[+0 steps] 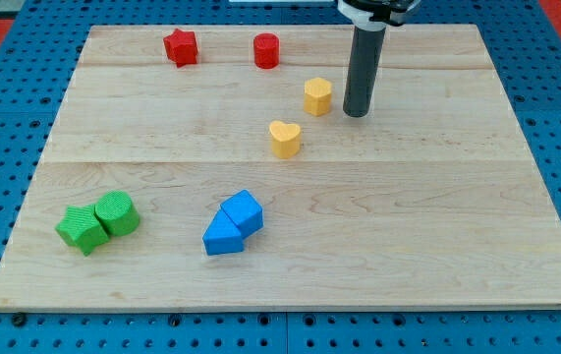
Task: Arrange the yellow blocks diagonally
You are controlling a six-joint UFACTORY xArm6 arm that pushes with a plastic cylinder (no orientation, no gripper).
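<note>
A yellow hexagonal block (317, 95) sits on the wooden board (437, 226), right of centre toward the view's top. A yellow heart block (284, 138) lies below and to its left, so the two lie along a diagonal line. My tip (357, 113) rests on the board just to the right of the yellow hexagonal block, a small gap apart. The dark rod rises from it to the view's top edge.
A red star block (180, 46) and a red cylinder block (266, 50) sit near the board's top. Two green blocks (98, 220) touch at the lower left. Two blue blocks (233, 223) touch at the bottom centre. A blue pegboard (5, 108) surrounds the board.
</note>
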